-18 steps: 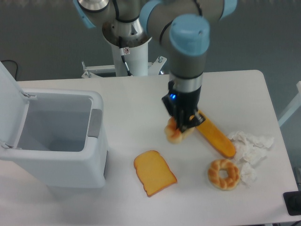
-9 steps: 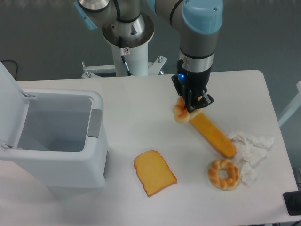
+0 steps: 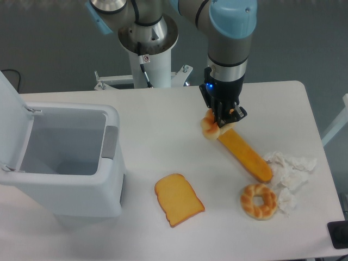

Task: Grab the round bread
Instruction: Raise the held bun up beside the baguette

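Observation:
The round bread [image 3: 209, 128], a small golden-brown bun, hangs above the table between the fingers of my gripper [image 3: 219, 123], which is shut on it. The bun shows on both sides of the black fingers. It is held over the upper end of a long orange baguette [image 3: 246, 154] that lies on the table.
A flat orange toast slice [image 3: 178, 199] lies in front of centre. A ring-shaped braided bread [image 3: 259, 200] sits at the right front beside crumpled white paper [image 3: 289, 169]. An open white bin [image 3: 65, 157] stands at the left.
The gripper moved with the round bread above the table, toward the back and to the right. Over the last half second it has barely shifted.

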Robot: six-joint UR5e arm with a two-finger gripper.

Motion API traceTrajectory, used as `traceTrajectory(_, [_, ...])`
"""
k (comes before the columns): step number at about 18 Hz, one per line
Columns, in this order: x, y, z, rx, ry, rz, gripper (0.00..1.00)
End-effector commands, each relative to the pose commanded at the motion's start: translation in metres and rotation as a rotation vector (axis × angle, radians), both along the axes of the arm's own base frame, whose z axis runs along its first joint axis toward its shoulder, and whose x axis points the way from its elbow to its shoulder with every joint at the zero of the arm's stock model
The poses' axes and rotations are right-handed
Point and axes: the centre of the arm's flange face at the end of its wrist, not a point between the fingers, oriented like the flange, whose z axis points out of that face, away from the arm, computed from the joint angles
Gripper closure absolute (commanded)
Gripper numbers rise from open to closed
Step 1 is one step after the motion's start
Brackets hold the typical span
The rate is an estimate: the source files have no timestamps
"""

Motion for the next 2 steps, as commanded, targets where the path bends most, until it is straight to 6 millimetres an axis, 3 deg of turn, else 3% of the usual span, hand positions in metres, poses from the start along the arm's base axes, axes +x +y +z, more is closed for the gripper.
traceTrajectory(2, [0.003,-0.0009,0.0007,-0.002,-0.003,-0.002,0.97])
